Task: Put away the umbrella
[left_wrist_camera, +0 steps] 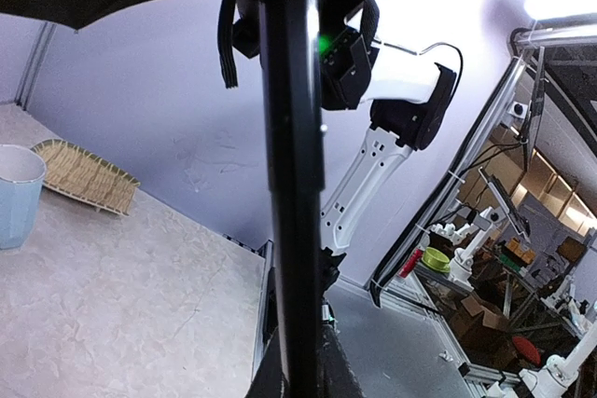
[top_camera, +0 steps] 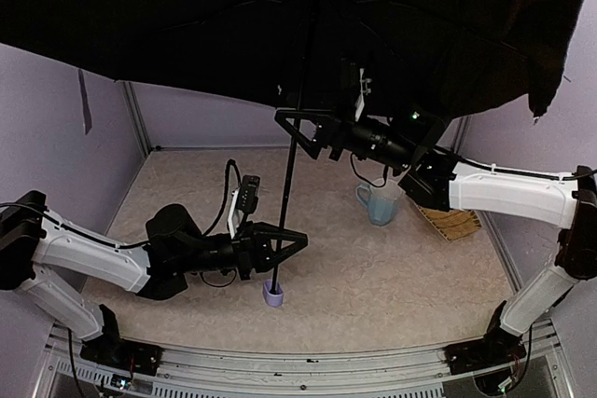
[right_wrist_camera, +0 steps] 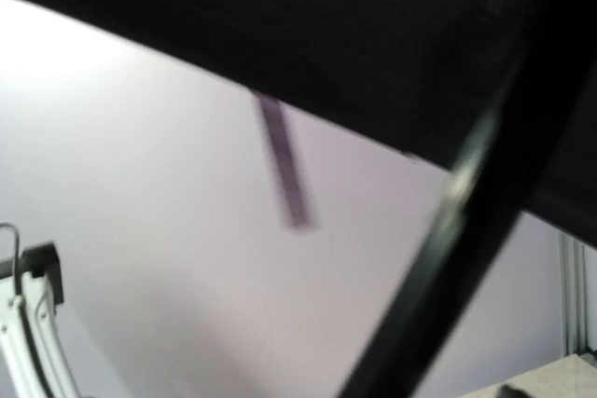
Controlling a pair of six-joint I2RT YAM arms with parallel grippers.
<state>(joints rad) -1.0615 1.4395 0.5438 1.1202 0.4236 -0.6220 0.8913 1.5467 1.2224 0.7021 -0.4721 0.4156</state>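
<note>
Black canopy: umbrella (top_camera: 280,6) open overhead, upright, handle (top_camera: 272,294) down above the table (top_camera: 392,277) (not yet folded).
Shaft (top_camera: 290,184): left claw (top_camera: 284,247) clamped low on it, steadying.
Upper shaft: right claw (top_camera: 294,132) spread wide around it, probably to work the slider.
Mug (top_camera: 379,202): well apart.

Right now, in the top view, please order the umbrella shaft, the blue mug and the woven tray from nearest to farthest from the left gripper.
1. The umbrella shaft: clamped in the left gripper itself.
2. The blue mug: to its right, mid-table.
3. The woven tray: farther right, by the wall.
</note>
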